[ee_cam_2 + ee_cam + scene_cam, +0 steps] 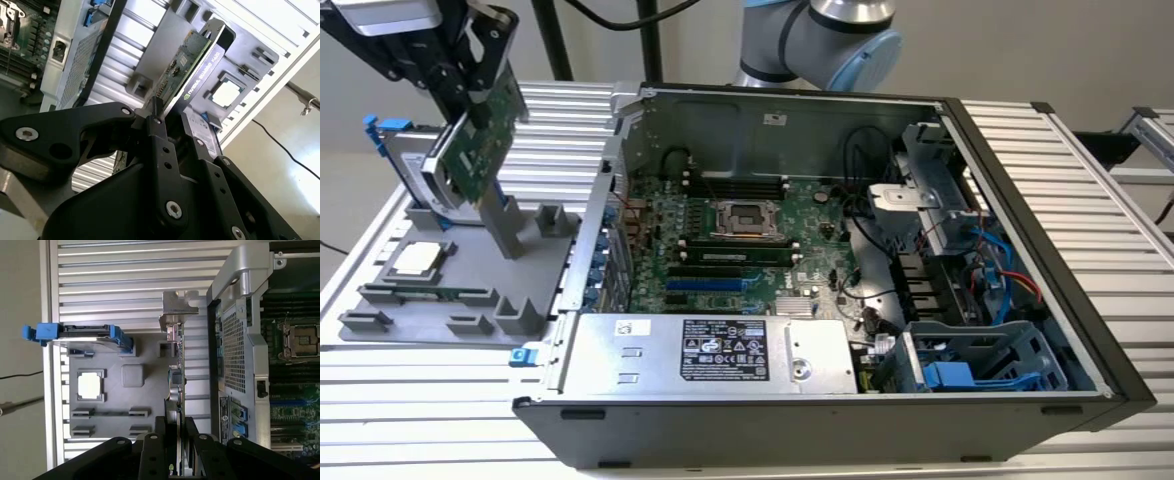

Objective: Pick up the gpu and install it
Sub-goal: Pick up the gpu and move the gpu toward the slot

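The gpu [471, 155] is a green circuit board with a silver end bracket. It hangs tilted over the grey holder tray [400, 310] at the exterior view's left, outside the computer case [1014, 200]. My gripper [470, 95] is shut on its upper edge with black fingers. In both wrist views the card runs out from between the fingers: the gpu [187, 62] with its green side showing from the gripper [172, 122], and the gpu [175, 357] edge-on from the gripper [175, 426], bracket farthest from it. The motherboard [720, 240] with a blue slot [720, 283] lies open inside the case.
A silver hard drive with blue rails [403, 160] stands upright on the tray behind the card, and a processor chip [420, 258] and a memory stick [434, 295] lie in the tray. The case's rear wall [240, 340] rises close beside the card. A power supply [707, 350] fills the case's near side.
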Robot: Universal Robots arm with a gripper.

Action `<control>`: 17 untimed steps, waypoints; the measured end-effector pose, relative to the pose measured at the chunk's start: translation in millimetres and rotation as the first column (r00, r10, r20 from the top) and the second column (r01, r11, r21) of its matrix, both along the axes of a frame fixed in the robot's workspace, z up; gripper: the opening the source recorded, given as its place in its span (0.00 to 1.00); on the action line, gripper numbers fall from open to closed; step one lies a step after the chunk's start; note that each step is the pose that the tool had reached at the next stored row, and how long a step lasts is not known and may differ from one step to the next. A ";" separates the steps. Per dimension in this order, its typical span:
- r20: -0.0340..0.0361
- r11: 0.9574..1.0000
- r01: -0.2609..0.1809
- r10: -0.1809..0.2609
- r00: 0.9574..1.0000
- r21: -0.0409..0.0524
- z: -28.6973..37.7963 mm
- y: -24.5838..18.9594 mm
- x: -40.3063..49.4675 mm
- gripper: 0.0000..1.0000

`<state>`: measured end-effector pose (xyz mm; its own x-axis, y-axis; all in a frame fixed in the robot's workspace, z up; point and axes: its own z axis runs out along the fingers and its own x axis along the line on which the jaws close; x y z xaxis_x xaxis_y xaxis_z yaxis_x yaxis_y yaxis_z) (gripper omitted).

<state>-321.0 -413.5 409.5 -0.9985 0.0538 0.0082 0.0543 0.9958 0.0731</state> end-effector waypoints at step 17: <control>0.000 1.000 0.000 0.000 1.000 0.000 16.7 0.0 0.0 0.00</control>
<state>-321.0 -413.4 426.3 -0.9985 0.0538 0.0081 0.0543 0.9958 0.0734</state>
